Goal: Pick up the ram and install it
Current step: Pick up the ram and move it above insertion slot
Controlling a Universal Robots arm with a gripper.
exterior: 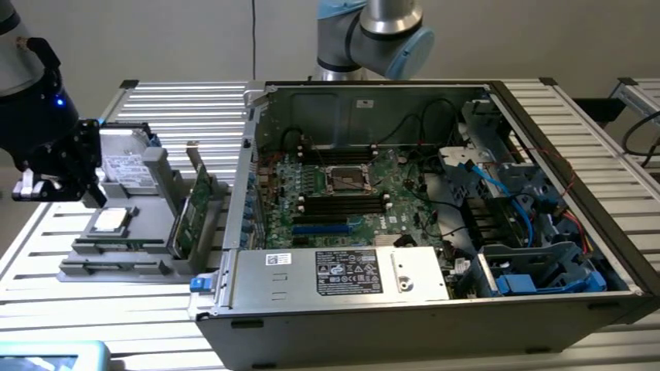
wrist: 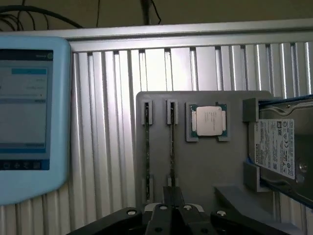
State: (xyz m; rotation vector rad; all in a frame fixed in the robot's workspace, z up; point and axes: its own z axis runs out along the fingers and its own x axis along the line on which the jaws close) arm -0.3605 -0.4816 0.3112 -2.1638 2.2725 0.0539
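Ram [wrist: 171, 147] stands on edge in a narrow slot of the gray tray [wrist: 205, 166], thin edge up, so I judge it is meant to be pinched from above. Second stick [wrist: 147, 147] stands just beside it in its own slot. Tray sits at the exterior view's left, beside the open case [exterior: 433, 309], so ram is well apart from the board slots [exterior: 341, 202]. My gripper [wrist: 172, 198] hovers over the tray's near end, pressed together, pinching nothing, roughly in line with the ram. CPU [wrist: 208, 121] lies flat in a pocket and the drive [wrist: 281, 147] is held by brackets, each part kept in place. Tablet [wrist: 29, 122] lies on the table beside the tray.

Hard to make out: I see just the ram's top edge, no chips or label. Its near end is covered by my gripper body. Drive and tablet are cut off at the frame edges. Can't tell whether I touch the ram; looks apart.
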